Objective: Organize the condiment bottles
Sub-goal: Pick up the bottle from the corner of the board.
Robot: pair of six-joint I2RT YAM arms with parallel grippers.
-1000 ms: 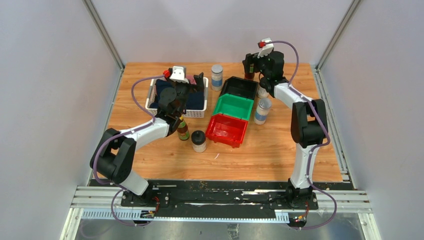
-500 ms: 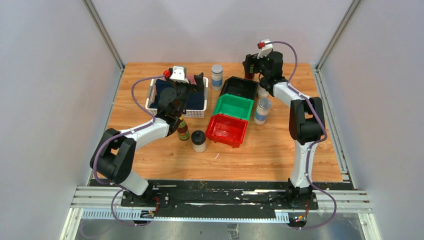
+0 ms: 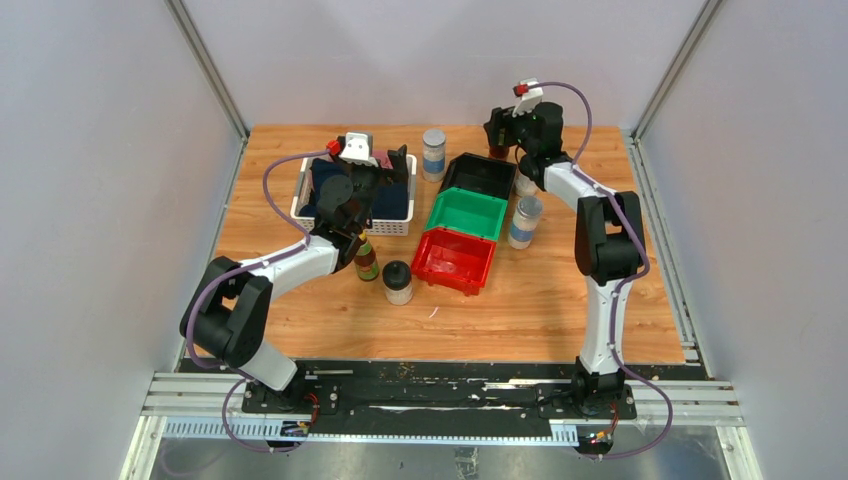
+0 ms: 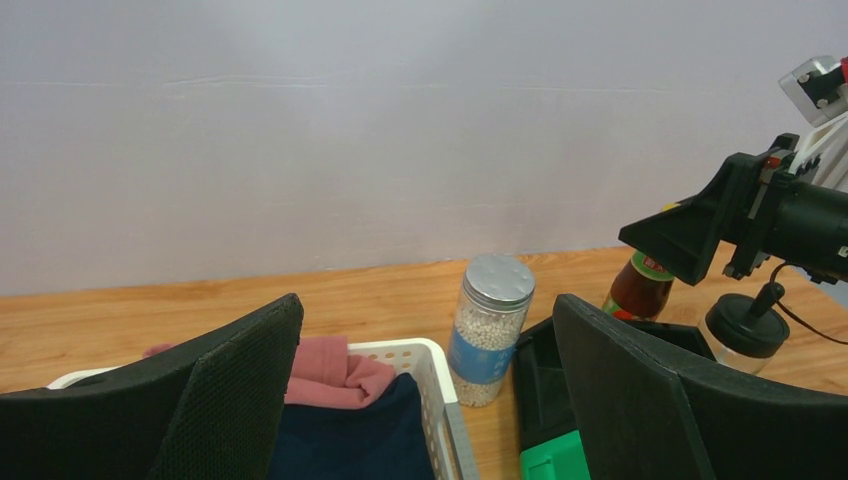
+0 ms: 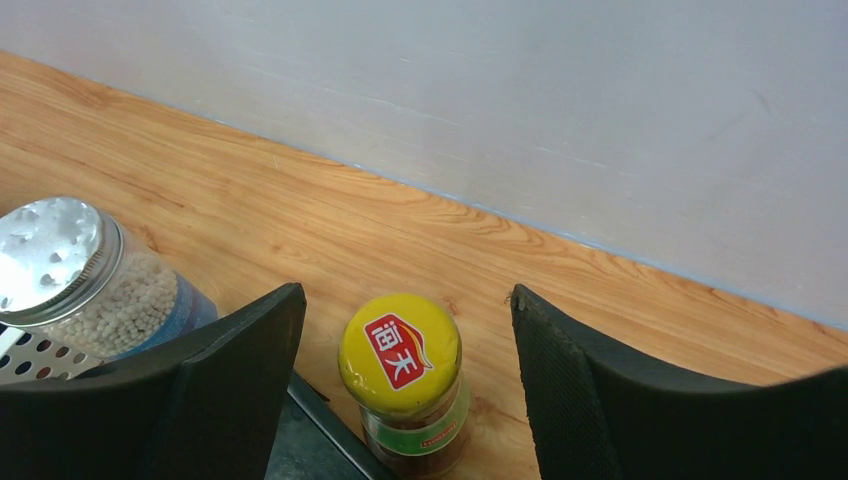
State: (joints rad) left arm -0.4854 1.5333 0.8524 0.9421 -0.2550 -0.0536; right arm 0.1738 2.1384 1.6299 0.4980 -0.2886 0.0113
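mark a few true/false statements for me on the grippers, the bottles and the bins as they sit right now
1. The right gripper is open, with a yellow-capped sauce bottle standing between its fingers. True.
2. From far to near, the row runs black bin, green bin, red bin. True.
3. The left gripper is shut on a shaker. False: it is open and holds nothing; the silver-lidded shaker stands on the table just right of the white basket.
4. A black-lidded jar sits inside the red bin. False: the black-lidded jar stands on the table just left of that bin.
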